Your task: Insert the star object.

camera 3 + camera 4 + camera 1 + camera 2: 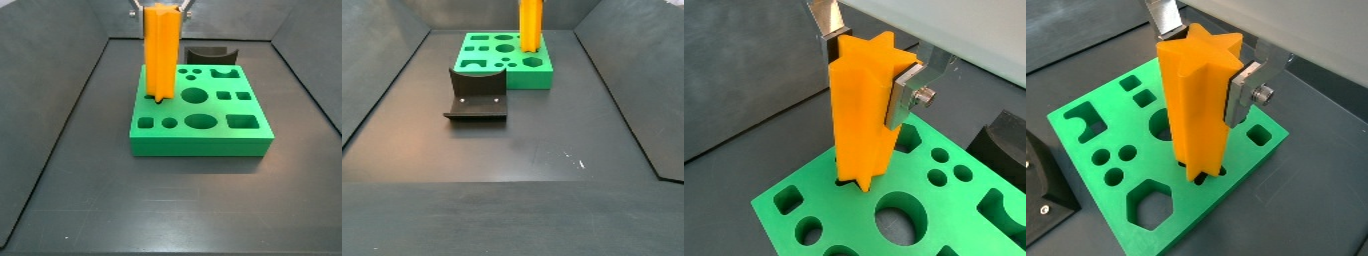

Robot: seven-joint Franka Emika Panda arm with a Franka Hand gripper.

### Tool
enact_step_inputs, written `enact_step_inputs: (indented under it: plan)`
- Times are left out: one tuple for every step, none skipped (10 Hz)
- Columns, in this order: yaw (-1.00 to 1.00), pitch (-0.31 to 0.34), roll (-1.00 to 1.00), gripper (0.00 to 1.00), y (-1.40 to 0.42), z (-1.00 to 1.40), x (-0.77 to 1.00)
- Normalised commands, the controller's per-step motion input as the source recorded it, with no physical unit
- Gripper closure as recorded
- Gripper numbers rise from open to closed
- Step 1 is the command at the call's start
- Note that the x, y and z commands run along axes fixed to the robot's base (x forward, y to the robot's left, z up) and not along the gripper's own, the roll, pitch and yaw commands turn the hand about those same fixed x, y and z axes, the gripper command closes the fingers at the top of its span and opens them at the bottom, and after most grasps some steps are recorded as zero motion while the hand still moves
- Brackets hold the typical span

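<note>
The star object (862, 120), a tall bright orange ridged prism, stands upright in my gripper (869, 68), whose silver fingers (902, 97) are shut on its upper part. It shows in both wrist views (1197, 110) and both side views (159, 55) (532, 25). Its lower end meets a star-shaped hole near the middle of one edge of the green block (818, 195) (1106, 120) (201, 135) (496, 60). Dark slivers of the hole show around its foot. I cannot tell how deep it sits. The gripper (160, 5) is at the top edge of a side view.
The green block has several other shaped holes, among them a large round one (898, 222). A dark grey curved piece (210, 52) lies just behind the block. The fixture (476, 95) stands on the dark floor beside the block. Grey walls ring the floor.
</note>
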Motion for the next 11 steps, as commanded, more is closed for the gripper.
enact_step_inputs:
  plan:
    - [0.97, -0.120, -0.04, 1.00, 0.00, -0.18, -0.01]
    - [1.00, -0.100, 0.00, 1.00, 0.03, -0.19, 0.00]
    - [0.85, -0.097, 0.00, 1.00, 0.00, -0.14, 0.00]
    - [0.25, -0.040, 0.00, 1.00, -0.08, -0.23, 0.00]
    - [0.09, -0.044, 0.00, 1.00, -0.03, -0.29, 0.00]
    - [0.07, -0.069, 0.00, 1.00, -0.01, -0.32, 0.00]
    - [0.00, -0.091, 0.00, 1.00, -0.04, -0.36, 0.00]
    - [0.00, -0.120, -0.03, 1.00, 0.00, -0.36, 0.00]
    - [0.00, -0.163, -0.01, 1.00, 0.00, -0.41, 0.00]
    - [-0.03, -0.094, 0.00, 1.00, 0.00, -0.34, 0.00]
    - [0.00, -0.143, 0.00, 1.00, 0.00, -0.29, 0.00]
